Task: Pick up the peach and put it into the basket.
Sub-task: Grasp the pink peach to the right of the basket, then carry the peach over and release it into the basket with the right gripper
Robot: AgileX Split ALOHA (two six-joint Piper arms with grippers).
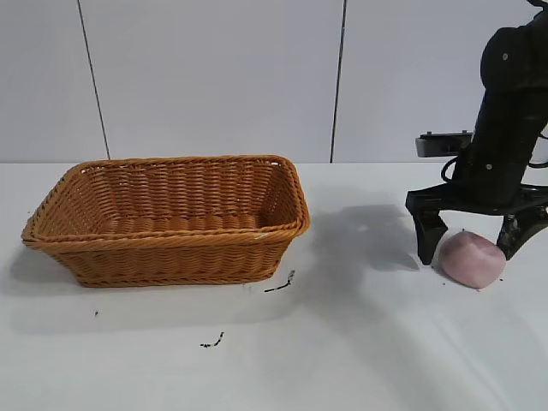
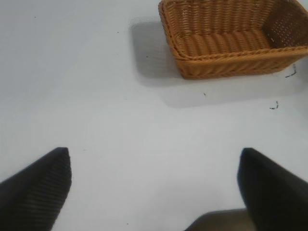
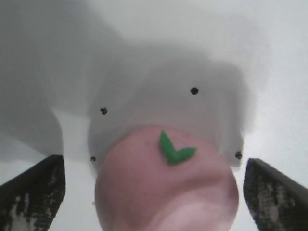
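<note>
The pale pink peach [image 1: 470, 259] lies on the white table at the right. In the right wrist view the peach [image 3: 166, 183] shows a small green leaf on top. My right gripper [image 1: 473, 242] is open and lowered around it, one finger on each side, with gaps to the fruit on both sides. The orange-brown wicker basket [image 1: 167, 218] stands at the left of the table and is empty; it also shows in the left wrist view [image 2: 231, 38]. My left gripper [image 2: 154, 168] is open over bare table, out of the exterior view.
Small dark scraps [image 1: 280, 283] lie on the table in front of the basket's right corner, and another scrap [image 1: 213, 342] lies nearer the front. A grey panelled wall stands behind the table.
</note>
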